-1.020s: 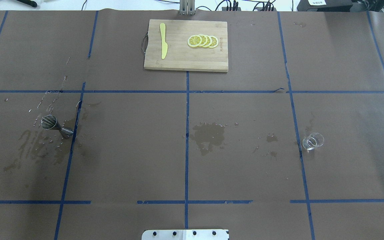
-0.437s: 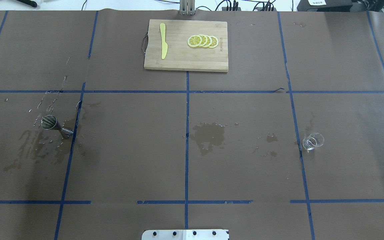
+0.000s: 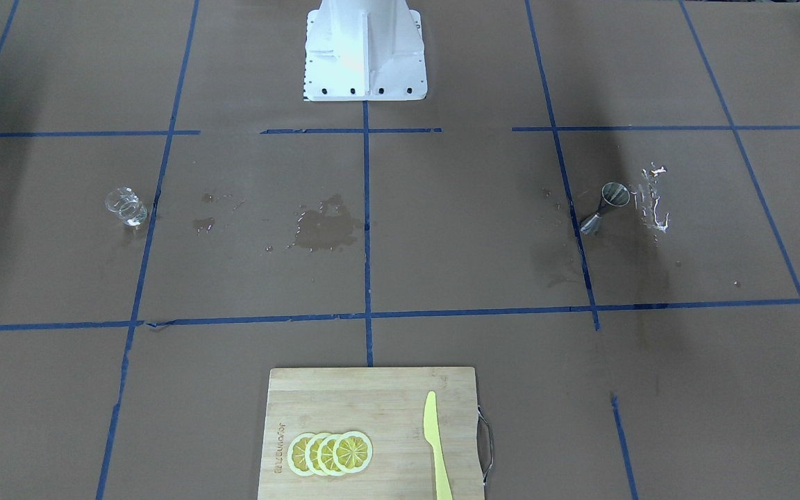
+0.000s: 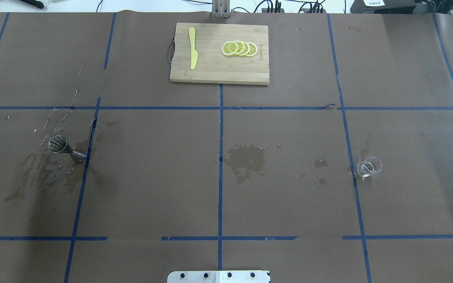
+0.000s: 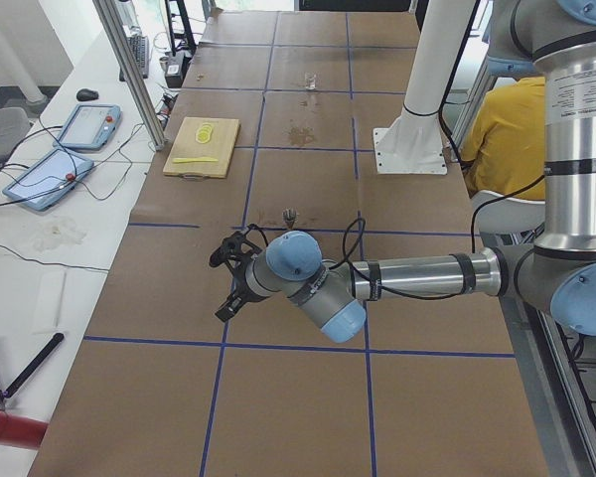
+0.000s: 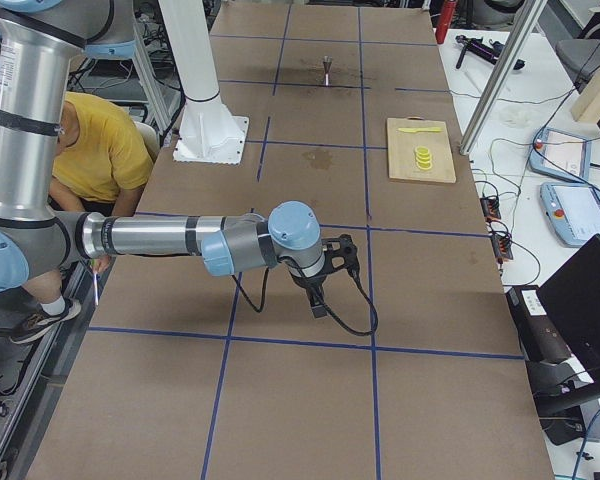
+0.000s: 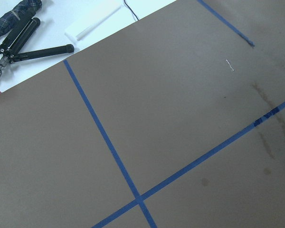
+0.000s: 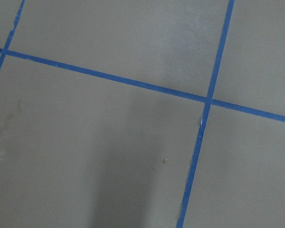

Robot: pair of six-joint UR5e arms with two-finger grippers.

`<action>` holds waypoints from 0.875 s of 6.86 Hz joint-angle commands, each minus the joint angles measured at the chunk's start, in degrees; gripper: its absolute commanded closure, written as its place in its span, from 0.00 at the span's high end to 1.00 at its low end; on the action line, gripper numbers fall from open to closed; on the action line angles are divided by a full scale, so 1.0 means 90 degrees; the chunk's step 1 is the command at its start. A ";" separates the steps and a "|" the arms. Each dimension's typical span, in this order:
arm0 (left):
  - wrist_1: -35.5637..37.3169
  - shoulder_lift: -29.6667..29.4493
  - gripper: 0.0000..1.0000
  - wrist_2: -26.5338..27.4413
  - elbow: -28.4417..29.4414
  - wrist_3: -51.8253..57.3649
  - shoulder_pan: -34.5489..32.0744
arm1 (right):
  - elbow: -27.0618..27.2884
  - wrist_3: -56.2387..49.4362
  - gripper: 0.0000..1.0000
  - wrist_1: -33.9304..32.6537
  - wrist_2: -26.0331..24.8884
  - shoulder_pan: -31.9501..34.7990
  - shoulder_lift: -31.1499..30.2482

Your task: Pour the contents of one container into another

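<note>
Reference object: the wooden cutting board (image 4: pixel 214 70) at the far middle of the table (image 4: pixel 151 188), which is covered in brown paper with blue tape lines.

Glass cup (image 4: pixel 369 166): stands upright on the paper, on the robot's right of the board and nearer the robot than it, just beside a tape line. Nothing touches it. Whether it holds liquid cannot be told.

Jigger (image 4: pixel 66 148): stands upright, wide mouth up, on the robot's left of the board and nearer the robot than it, well apart from the cup. Nothing touches it. Wet streaks and droplets (image 4: pixel 41 173) lie on the paper around it.

A darker wet patch (image 4: pixel 246 159) lies on the robot's side of the board, between the jigger and the cup.

On the board: a yellow knife (image 4: pixel 192 48) near the handle end and a row of overlapping lemon slices (image 4: pixel 239 48) towards the other end.

Left gripper (image 5: pixel 221 286): seen only in the left side view, high over bare paper, well away from the board and the jigger. Released.

Right gripper (image 6: pixel 332 275): seen only in the right side view, high over bare paper, well away from the board and the cup. Released.

The right wrist camera shows only paper and tape; the left also shows the white surface beyond the paper, with things on it.

A person in a yellow shirt (image 6: pixel 100 150) sits behind the robot's white base (image 3: pixel 365 55).
</note>
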 commanded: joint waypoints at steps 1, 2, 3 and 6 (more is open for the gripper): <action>-0.1150 0.0050 1.00 -0.0333 -0.0016 -0.0229 0.0014 | -0.0015 0.0585 1.00 -0.0055 -0.0017 0.0012 0.0102; -0.1234 -0.0026 1.00 -0.0693 -0.0113 -0.0704 0.0149 | 0.0062 0.1277 1.00 0.0022 -0.0007 0.0012 0.0093; -0.1418 -0.0037 1.00 -0.0677 -0.0375 -0.1424 0.0344 | 0.0053 0.1265 1.00 0.0033 -0.0007 0.0012 0.0093; -0.3348 0.0041 1.00 0.0594 -0.0571 -0.4117 0.1773 | -0.0015 0.1275 1.00 0.1221 -0.0036 0.0012 -0.0336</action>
